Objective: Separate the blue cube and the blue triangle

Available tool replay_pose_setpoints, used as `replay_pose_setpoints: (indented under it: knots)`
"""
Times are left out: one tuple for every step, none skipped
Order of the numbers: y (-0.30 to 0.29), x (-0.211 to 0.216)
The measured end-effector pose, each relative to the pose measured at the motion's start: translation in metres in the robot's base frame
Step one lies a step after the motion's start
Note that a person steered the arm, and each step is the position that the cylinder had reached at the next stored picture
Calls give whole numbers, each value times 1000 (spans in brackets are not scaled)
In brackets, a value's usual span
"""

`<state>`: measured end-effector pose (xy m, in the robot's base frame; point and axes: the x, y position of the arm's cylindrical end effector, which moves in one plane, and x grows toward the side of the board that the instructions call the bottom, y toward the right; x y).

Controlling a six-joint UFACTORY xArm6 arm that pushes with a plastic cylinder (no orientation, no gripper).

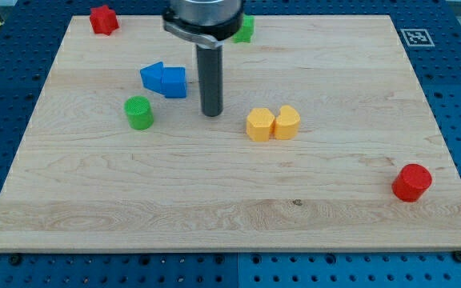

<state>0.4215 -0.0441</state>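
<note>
The blue cube (174,82) and the blue triangle (152,76) sit touching each other at the board's upper left, triangle on the view's left. My tip (211,113) rests on the board just right of and slightly below the cube, a short gap apart from it.
A green cylinder (139,112) stands below the blue pair. Two yellow blocks (260,125) (286,122) touch each other right of my tip. A red block (103,19) is at the top left, a green block (244,30) behind the rod, a red cylinder (411,182) at lower right.
</note>
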Motion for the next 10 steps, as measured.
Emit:
replay_pose_setpoints:
  knots:
    - [-42,-3]
    - [-69,-14]
    - [-69,-17]
    - [-69,-38]
    - [-59,-46]
    - [-50,-46]
    - [-49,-54]
    - [-50,-77]
    - [-50,-82]
    - [-49,-97]
